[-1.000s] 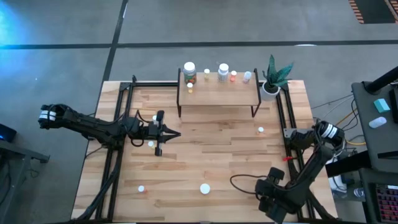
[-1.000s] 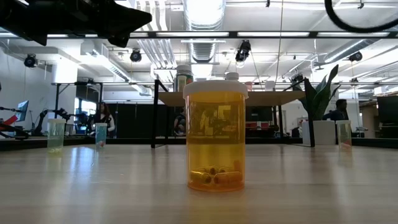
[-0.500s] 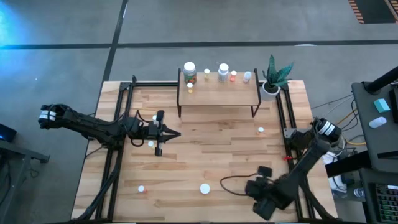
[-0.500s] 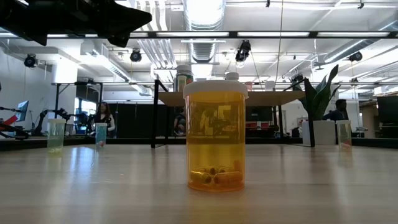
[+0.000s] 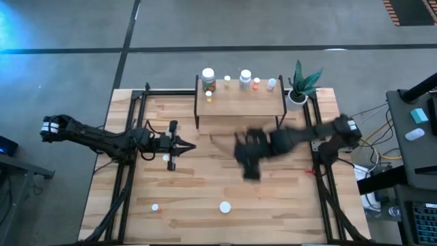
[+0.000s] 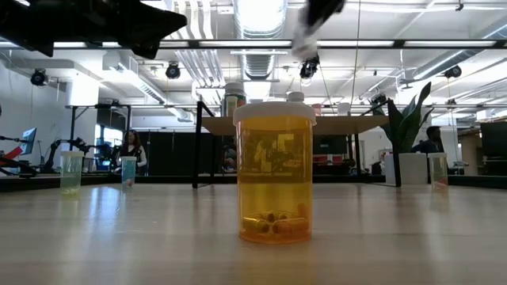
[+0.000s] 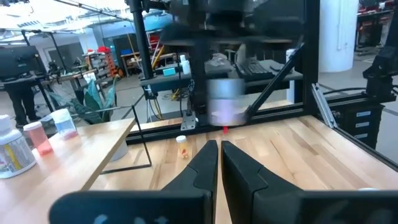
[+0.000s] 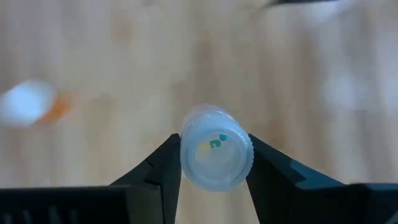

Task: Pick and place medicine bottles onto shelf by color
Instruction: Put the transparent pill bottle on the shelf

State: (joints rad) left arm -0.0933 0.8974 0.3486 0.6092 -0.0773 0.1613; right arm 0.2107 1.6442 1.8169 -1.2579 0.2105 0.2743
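Clearly, the right gripper [image 8: 214, 163] has its two dark fingers [image 8: 158, 165] pressed against either side of a small clear bottle [image 8: 216, 154] with a white cap, the jaws partly closed onto it; tiny coloured pieces show through the bottle's end. From above, the right arm reaches in from the table's right edge, and its gripper [image 5: 249, 154] is blurred over the middle of the table, just in front of the shelf [image 5: 240, 100].

On that shelf stand several medicine bottles: a larger one with a white cap [image 5: 208, 77] at the left end, another white-capped one [image 5: 245, 78] near the middle, and smaller ones toward the right. A potted plant [image 5: 300, 85] stands just right of the shelf.

Loose on the tabletop [image 5: 205, 184] lie two white-capped bottles near the front edge, one front-left [image 5: 156, 207] and one front-centre [image 5: 224, 206]. From table height the front-centre one shows as a yellow bottle [image 6: 274, 172] with capsules at its bottom.

Meanwhile the left gripper [image 5: 184, 145] hangs over the left half of the table, fingers [image 7: 202, 163] closed together and holding nothing, well apart from the shelf.
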